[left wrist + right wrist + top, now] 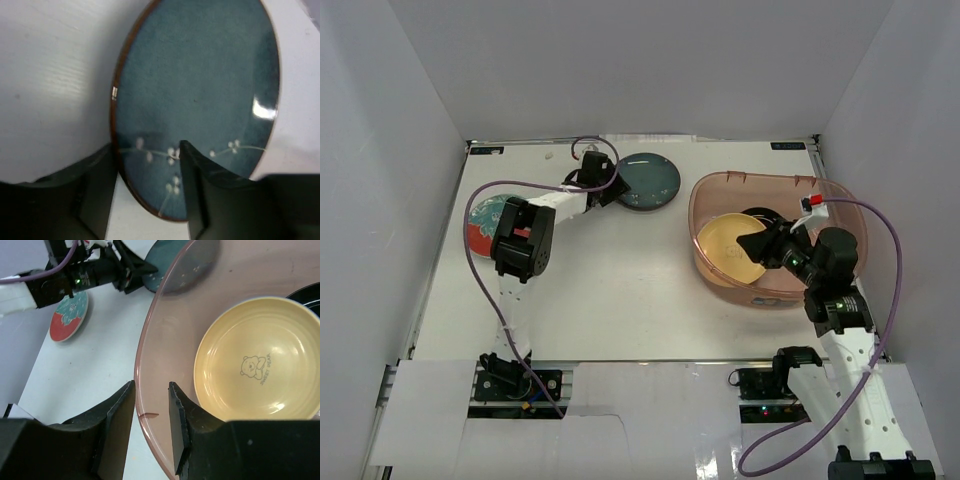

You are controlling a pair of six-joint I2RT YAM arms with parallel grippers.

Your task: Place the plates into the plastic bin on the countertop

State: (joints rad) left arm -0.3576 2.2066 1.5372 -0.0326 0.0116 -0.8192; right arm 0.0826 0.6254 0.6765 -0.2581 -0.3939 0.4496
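Now the left hand is about to grab the teal plate.

The white counter has the big pinkish plastic bin on its right side, with a yellow plate and a black plate lying inside. The teal plate lies flat toward the far side, near the bin but outside it. A red-and-teal plate waits at the left. The left hand is wide, with a finger on each side of the teal rim, not pinching. The right hand is narrow and holds nothing, up by the bin's rim. Next, I think: squeeze, lift, carry it over.
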